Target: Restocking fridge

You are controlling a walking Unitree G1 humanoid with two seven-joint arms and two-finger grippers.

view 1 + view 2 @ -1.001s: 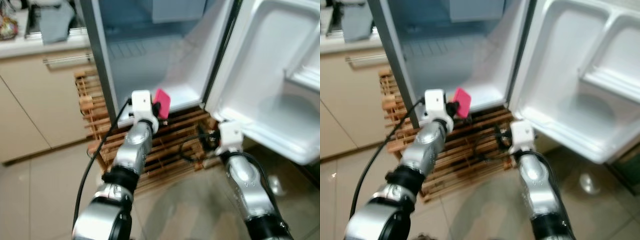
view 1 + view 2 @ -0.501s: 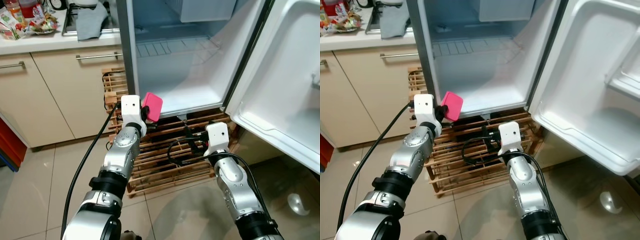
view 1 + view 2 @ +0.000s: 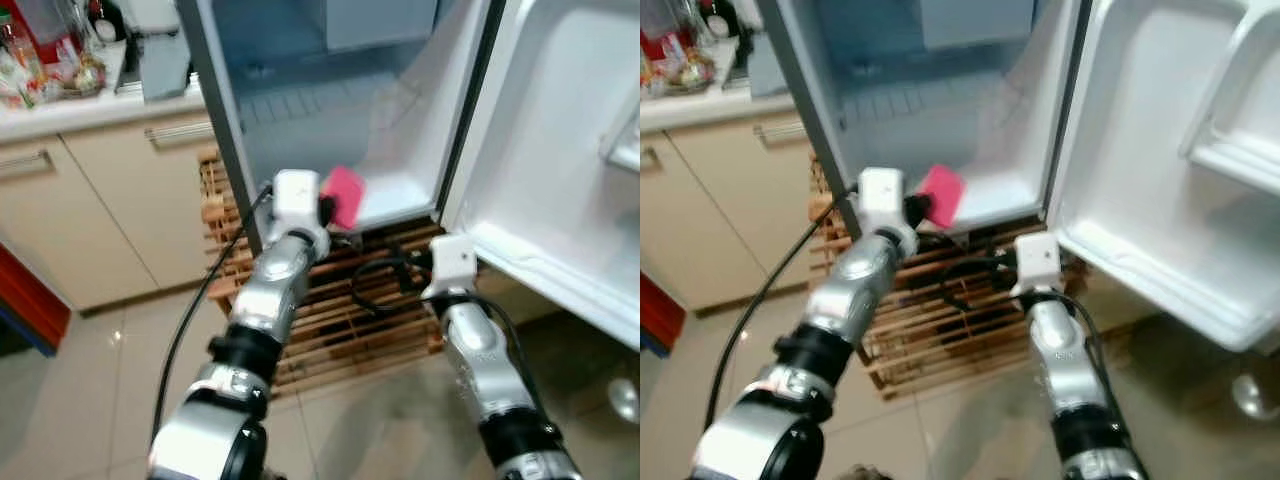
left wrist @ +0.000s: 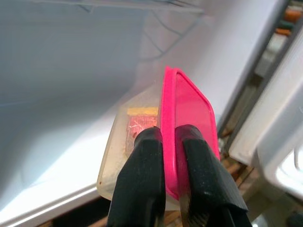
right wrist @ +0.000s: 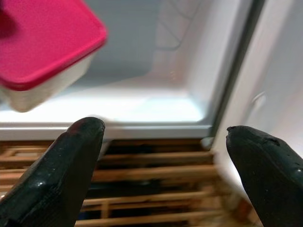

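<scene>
The fridge stands with its door swung wide toward 3 o'clock, which leaves the whole lower cavity free for loading. It sits raised on a slatted wooden rack, so its floor is at arm height for the robot. I count 1 fridge, 1 open door, 1 rack, and no food inside that I can make out. At 10 o'clock runs a counter over pale cabinets, with some blurred clutter on top that I can't sort into separate items.

2 silver arms reach forward. The left gripper has its 2 black fingers pressed together on the rim of the box, pinching the pink lid edge so the box hangs on its side, lid facing 3 o'clock, clear tub toward 9. My guess is that edge grip keeps the fingers out of the way so it can be slid in flat. The box is in the air at the fridge mouth, just above the front lip of the floor and not yet resting on it.

The right gripper waits lower, at about 5 o'clock from the box, fingers spread wide and holding nothing, aimed at the fridge's bottom edge.

1 box in all, with something orange and red showing inside through the tub wall.
</scene>
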